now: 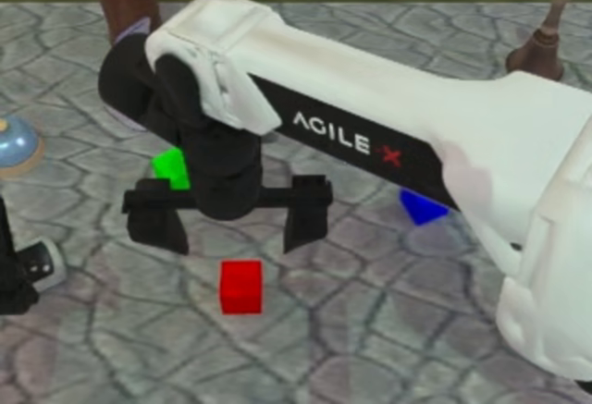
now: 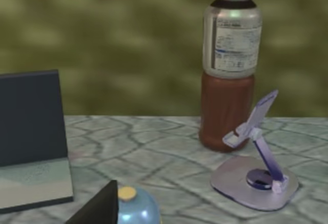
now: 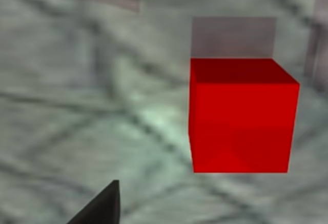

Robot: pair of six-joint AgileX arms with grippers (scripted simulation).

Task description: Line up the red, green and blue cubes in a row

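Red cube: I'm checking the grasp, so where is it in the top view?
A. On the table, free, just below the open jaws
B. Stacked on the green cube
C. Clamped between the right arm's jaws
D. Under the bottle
A: the red cube sits alone on the table, below the right gripper, whose jaws stand wide apart.

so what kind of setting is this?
Likely a rendered tabletop sim: a stone-patterned table against a blurry olive backdrop, cluttered with a bottle, a phone stand and a bell. The right gripper hangs open above the red cube.
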